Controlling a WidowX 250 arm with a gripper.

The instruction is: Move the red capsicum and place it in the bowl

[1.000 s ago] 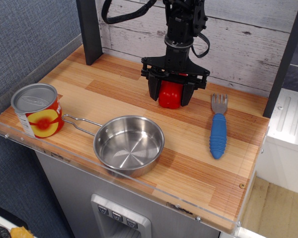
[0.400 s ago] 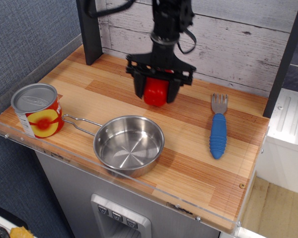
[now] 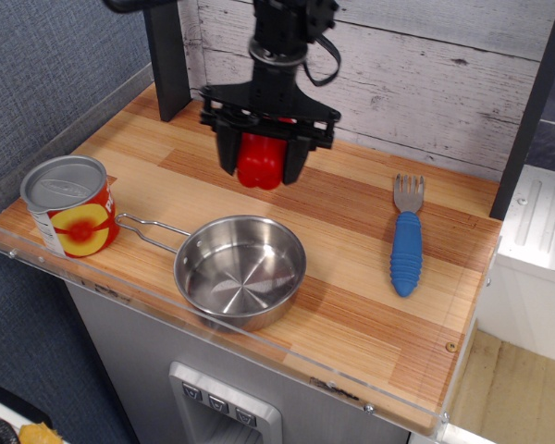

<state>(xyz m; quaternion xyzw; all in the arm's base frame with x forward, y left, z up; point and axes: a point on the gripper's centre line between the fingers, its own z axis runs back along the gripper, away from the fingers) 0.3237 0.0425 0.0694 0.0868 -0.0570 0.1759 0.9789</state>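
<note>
The pincer [image 3: 260, 166] is clamped on the red capsicum [image 3: 260, 162], its two black fingers pressing either side of it, and the fruit hangs clear of the counter [image 3: 351, 305]. Over the last second the arm has carried it steadily toward nine o'clock and a little upward: it began close to the fork [image 3: 406, 239] side of the counter's middle and now sits well away from the fork. That shift brings it nearly in line with the bowl [image 3: 240, 270], which lies toward six o'clock from the capsicum, empty and unmoved. By my reading the carry is more than half done; what remains is a short travel toward six o'clock, a descent and a release.

Room for that is good. The stretch of counter between capsicum and bowl is bare. The bowl's wire handle [image 3: 146, 227] points toward nine o'clock at the tin can [image 3: 69, 205], which stands well apart from the drop path. The bowl sits near the counter's front lip, so an overshoot toward six o'clock could send the capsicum off the edge.
</note>
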